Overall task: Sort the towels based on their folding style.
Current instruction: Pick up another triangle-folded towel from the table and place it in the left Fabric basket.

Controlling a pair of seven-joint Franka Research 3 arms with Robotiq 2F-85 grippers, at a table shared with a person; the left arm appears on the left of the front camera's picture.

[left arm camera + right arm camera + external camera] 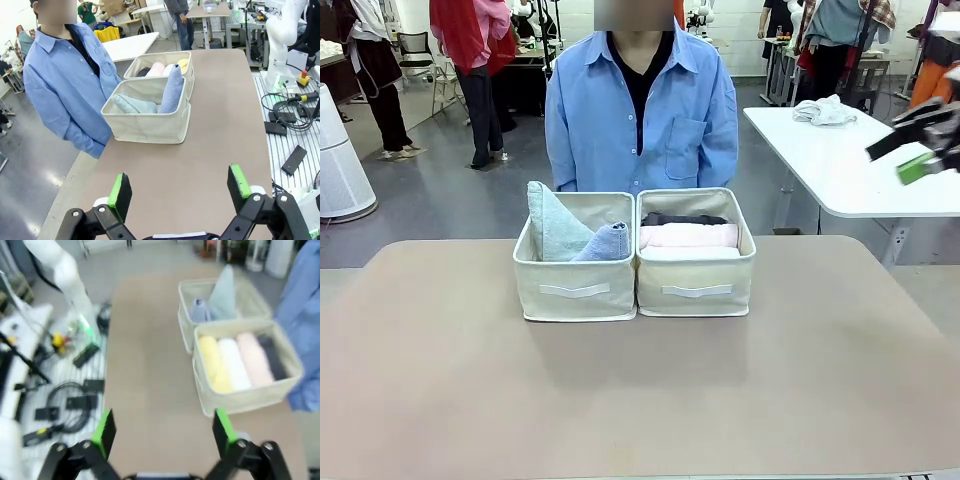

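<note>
Towels, six small terry pieces: two cone-folded, pale teal-green (pixel 552 222) and light blue (pixel 606 243), share the left beige fabric box (pixel 574 290); rolled yellow (pixel 215 364), white (pixel 234 364), pink (pixel 254 359), dark grey (pixel 273 357) fill the right beige fabric box (pixel 696 288), apparently grouped by fold. Left gripper (pixel 178 192) and right gripper (pixel 162 432): jaws apart, empty. No legible writing.

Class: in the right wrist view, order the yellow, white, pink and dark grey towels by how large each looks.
1. yellow towel
2. white towel and pink towel, alike
3. dark grey towel, partly hidden

The picture is blurred and nearness differs, so the order is unsure.
</note>
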